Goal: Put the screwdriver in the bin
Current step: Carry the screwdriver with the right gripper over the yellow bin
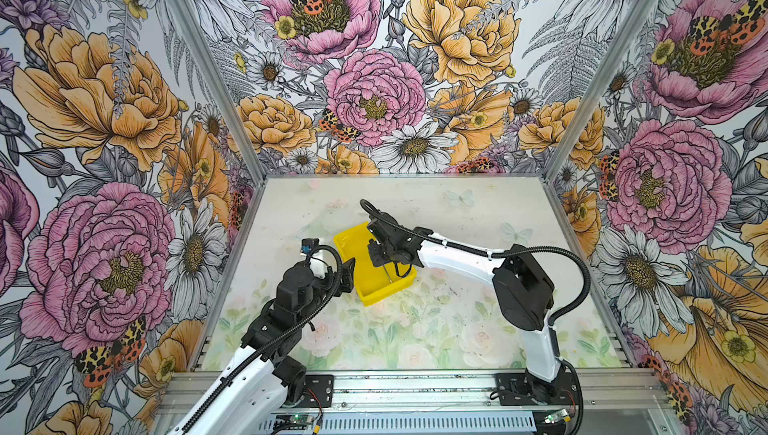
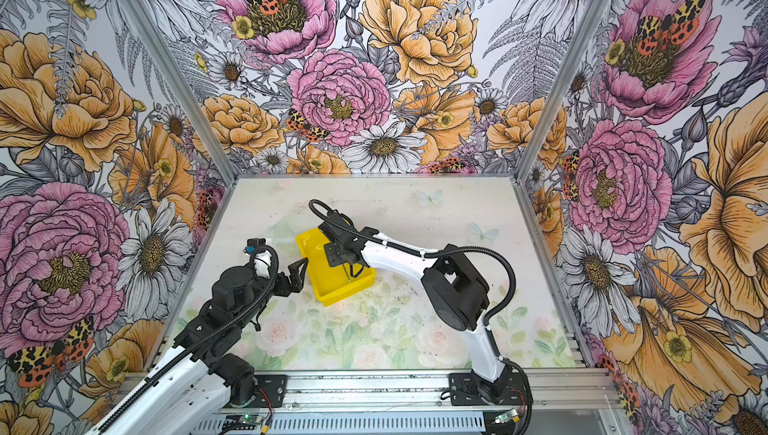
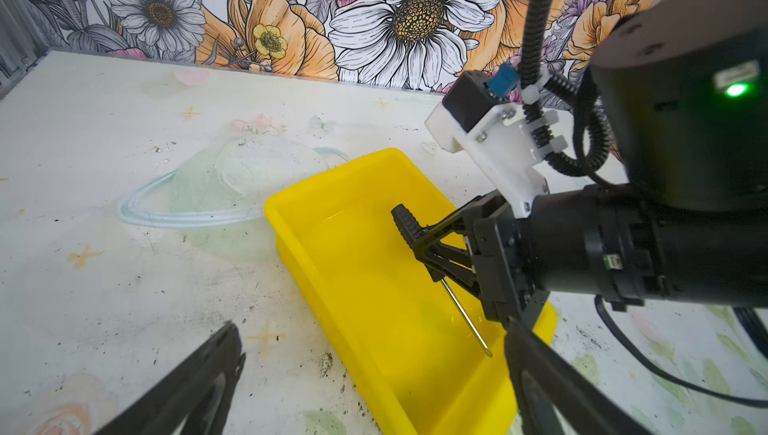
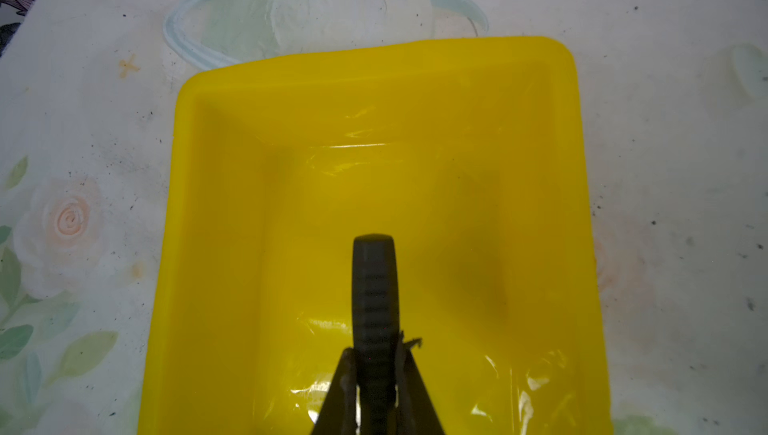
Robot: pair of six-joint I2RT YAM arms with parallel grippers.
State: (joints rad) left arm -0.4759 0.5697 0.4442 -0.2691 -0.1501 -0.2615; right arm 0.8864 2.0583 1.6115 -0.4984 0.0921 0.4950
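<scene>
Screwdriver (image 3: 463, 315) hangs pinched in the right end effector (image 3: 432, 258), shaft slanting down over the yellow bin (image 3: 332, 221) on the table (image 3: 104, 246). Left end effector (image 2: 297, 273) waits spread just beside the bin's near-left wall, nothing between them.

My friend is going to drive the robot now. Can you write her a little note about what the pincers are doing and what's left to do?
Right pincer: shut on the screwdriver, held above the inside of the yellow bin, shaft slanting down toward the bin floor.
Left pincer: open, holding nothing, just beside the bin's left wall.
Bin: on the table, nothing lying in it yet.
Done: screwdriver picked up and carried over the bin.
Left: open the right pincer so the screwdriver drops in, then pull the arm away.
</scene>
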